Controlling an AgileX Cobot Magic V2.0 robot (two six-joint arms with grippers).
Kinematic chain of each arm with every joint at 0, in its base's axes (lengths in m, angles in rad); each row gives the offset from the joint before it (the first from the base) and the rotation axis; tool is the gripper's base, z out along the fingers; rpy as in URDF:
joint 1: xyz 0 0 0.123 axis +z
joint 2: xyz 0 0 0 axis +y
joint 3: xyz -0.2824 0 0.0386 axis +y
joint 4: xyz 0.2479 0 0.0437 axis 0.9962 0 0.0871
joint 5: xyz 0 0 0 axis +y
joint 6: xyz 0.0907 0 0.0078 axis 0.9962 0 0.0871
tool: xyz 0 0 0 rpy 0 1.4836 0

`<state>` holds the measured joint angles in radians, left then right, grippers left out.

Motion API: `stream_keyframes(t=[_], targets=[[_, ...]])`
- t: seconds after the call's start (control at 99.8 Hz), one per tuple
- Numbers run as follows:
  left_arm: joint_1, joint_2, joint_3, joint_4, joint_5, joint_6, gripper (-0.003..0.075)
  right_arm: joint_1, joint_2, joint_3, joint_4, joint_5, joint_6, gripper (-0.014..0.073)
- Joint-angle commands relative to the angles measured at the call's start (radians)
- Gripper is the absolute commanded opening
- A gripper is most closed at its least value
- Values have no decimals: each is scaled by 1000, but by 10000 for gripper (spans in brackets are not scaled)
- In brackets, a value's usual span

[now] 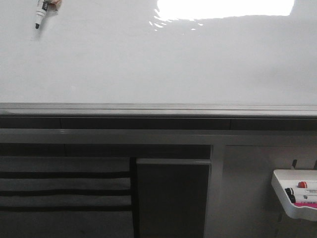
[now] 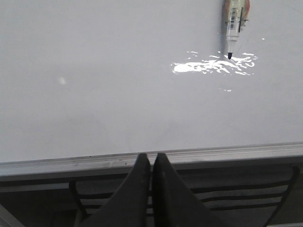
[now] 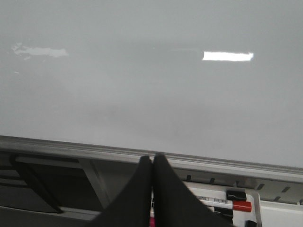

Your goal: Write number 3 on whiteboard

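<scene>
Whiteboard [image 1: 158, 64] fills upper half of front view, upright on grey rail [image 1: 158, 110]; surface bare, no numeral 3 drawn yet. One black marker [image 1: 38, 17] at upper left of frame, cap off, tip down at board, held by something pale, mostly cropped out; prob. staged to start a stroke. Left gripper [image 2: 151, 163] and right gripper [image 3: 152, 165]: jaws pressed together, empty, both held back from board, clear of writing area. One tray [image 1: 297, 198] lower right, approx. 2–3 markers stored inside.
</scene>
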<state>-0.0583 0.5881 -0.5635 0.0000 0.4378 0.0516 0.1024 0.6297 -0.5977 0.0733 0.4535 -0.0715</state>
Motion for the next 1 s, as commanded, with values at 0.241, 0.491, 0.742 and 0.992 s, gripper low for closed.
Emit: stream_keyframes(t=[0.241, 0.491, 0.742, 0.992], targets=[[-202, 193, -48, -8, -271, 2, 398, 61, 140, -48, 120, -162, -10, 407], [-276, 465, -223, 0, -334, 2, 399, 312, 219, -126, 137, -186, -12, 407], [-262, 677, -441, 68, -334, 2, 398, 510, 223, -138, 137, -200, -12, 407], [-218, 832, -586, 26, -304, 2, 398, 534, 223, -138, 137, -198, -12, 407]])
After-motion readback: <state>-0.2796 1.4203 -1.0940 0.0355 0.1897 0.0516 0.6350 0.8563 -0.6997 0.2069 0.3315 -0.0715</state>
